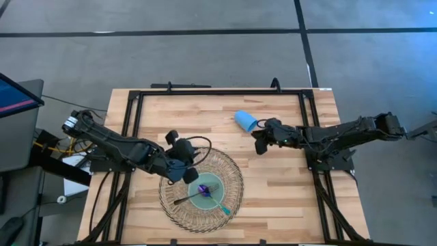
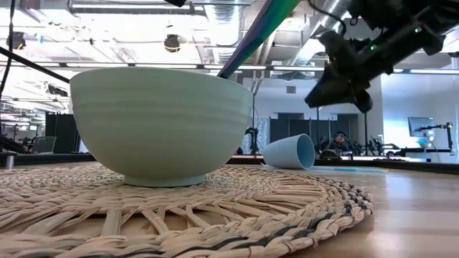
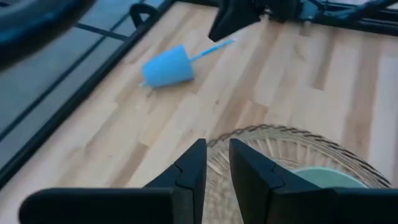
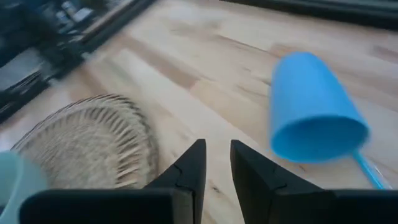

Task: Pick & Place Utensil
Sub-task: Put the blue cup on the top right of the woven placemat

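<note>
Two arms over the wooden table (image 1: 287, 198) right now, and neither is carrying anything as far as we can see. Our left gripper (image 1: 188, 175) hovers over the far-left edge of the woven placemat (image 1: 232, 179); in the left wrist view its fingers (image 3: 189, 169) sit nearly together with just a thin gap and nothing between them. Our right gripper (image 1: 260, 145) hangs above bare wood just beside the blue cup (image 1: 245, 120), which lies tipped on its side toward the far side of the table, well apart from the mat. Same deal there: the right wrist view shows the fingers (image 4: 193, 163) pinched close with nothing gripped.

We can see a thin blue stick (image 3: 211, 49) poking out by the cup; can't tell what it is.

The utensils are in the pale green bowl (image 1: 203, 196) at the middle of the mat: a dark-handled one (image 1: 186, 199) sticking out left and a teal-handled one (image 1: 220, 207) angled right. Something purple (image 1: 204, 188) sits in the bowl too.
</note>
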Tool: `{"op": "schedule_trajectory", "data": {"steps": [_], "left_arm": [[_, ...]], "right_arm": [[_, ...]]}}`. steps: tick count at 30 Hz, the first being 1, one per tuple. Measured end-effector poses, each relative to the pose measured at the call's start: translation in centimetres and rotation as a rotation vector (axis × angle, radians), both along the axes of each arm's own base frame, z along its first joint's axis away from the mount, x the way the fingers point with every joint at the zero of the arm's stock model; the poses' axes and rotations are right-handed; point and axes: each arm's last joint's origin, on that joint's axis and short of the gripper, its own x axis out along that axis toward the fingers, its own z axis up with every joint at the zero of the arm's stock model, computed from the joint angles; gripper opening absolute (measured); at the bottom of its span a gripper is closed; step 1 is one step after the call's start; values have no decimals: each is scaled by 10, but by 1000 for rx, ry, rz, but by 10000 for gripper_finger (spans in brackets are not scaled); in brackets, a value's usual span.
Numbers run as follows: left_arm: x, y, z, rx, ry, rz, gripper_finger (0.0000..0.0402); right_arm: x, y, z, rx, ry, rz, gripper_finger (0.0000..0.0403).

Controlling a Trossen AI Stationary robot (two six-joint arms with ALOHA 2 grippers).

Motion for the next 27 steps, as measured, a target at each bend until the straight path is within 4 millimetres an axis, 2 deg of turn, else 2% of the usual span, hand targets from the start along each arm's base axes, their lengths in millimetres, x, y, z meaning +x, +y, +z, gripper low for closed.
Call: {"op": "schedule_trajectory", "data": {"steps": [9,14,17,21,27], "left_arm": [[0,1,0,133,40,-26,70],[-10,7,-1,187,54,18,69],[-24,16,-16,217,57,68,69],[-47,28,-44,174,41,107,67],[-67,38,-84,153,-96,73,51]], "right_arm": [[-10,-9,-18,53,-23,-159,68],[-9,-10,-15,41,-61,-181,68],[-7,-9,-13,42,-93,-177,68],[-6,-5,-12,32,-92,-148,68],[-2,-4,-18,32,-79,-174,68]]}}
